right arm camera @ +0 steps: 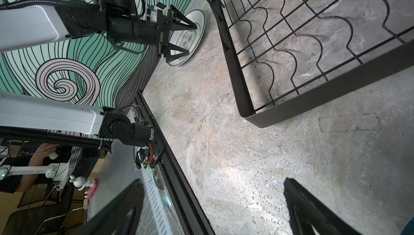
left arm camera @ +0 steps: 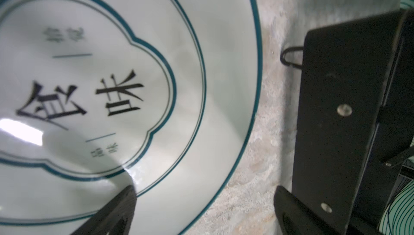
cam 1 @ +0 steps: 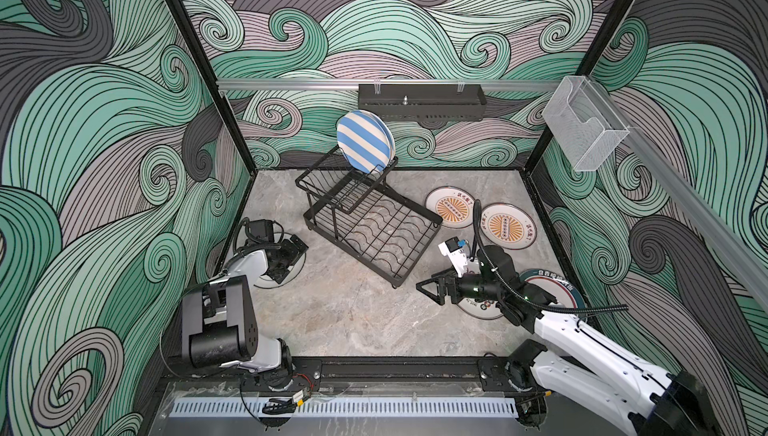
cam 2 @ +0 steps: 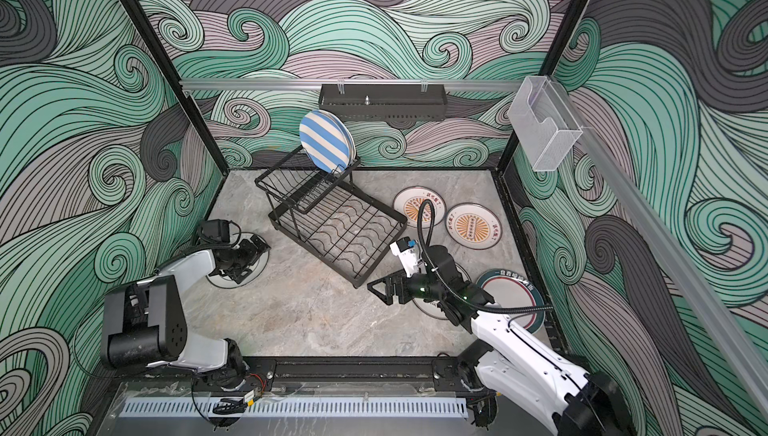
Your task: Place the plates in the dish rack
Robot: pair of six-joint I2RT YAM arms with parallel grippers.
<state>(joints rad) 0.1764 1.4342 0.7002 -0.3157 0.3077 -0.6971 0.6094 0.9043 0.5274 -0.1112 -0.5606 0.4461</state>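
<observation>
Right tool (right arm camera: 212, 180) wide open, empty

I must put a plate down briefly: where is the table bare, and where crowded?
Bare: the front middle of the grey marble table, between the black wire dish rack and the right fingers; also the far left corner, between rack and left fingers. Crowded: the right side, with two white orange-sunburst plates, a teal-rimmed plate and the right arm.

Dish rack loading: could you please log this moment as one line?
rack: striped plates upright | left gripper: open over teal-rimmed plate | right gripper: open, empty
</observation>
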